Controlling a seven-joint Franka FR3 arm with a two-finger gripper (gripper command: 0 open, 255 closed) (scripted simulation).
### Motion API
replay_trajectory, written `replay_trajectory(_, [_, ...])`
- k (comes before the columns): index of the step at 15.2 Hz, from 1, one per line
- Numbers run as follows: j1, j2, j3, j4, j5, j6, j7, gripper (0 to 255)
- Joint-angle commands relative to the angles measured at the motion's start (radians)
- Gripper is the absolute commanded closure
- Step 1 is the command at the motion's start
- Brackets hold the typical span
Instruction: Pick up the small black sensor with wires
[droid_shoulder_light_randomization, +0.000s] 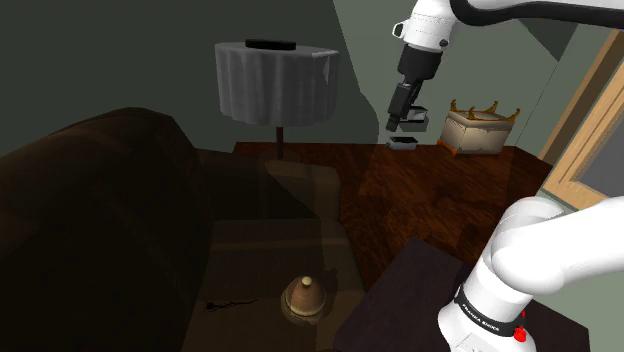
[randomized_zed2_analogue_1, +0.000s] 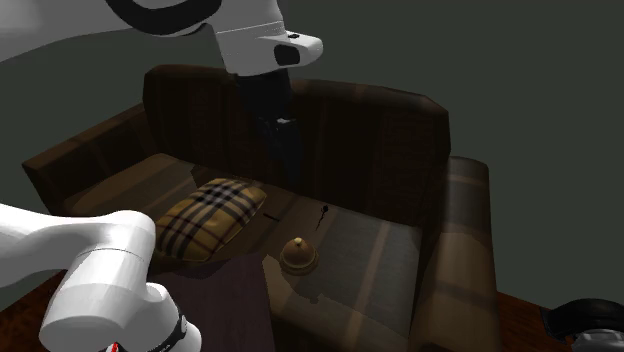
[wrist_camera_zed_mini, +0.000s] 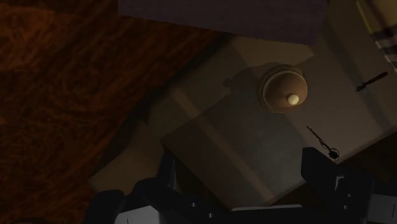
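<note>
Dim room, brown sofa (droid_shoulder_light_randomization: 100, 190). On its seat (droid_shoulder_light_randomization: 270, 250), near dome (droid_shoulder_light_randomization: 305, 297) but apart, at the shoulder view's left of it: sensor (droid_shoulder_light_randomization: 222, 303). Small black blob trailing thin dark wires, flat on the fabric. Likely very light; body stiff, wires limp and prone to snag. Best pinched across the body, not the wires, with fingertips brought right down to the yielding seat. Claw (droid_shoulder_light_randomization: 402, 122) high above, well apart from sensor, fingers spread, holding nothing.
</note>
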Motion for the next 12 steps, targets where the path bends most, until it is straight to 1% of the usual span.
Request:
replay_trajectory(1, [0.000, 0.000, 0.000, 0.000, 0.000, 0.000, 0.000, 0])
replay_trajectory(7, [0.050, 0.090, 0.008, -0.108, 0.032, 0.205, -0.058, 0])
replay_trajectory(12, [0.092, 0.198, 0.019, -0.165, 0.060, 0.376, -0.110, 0])
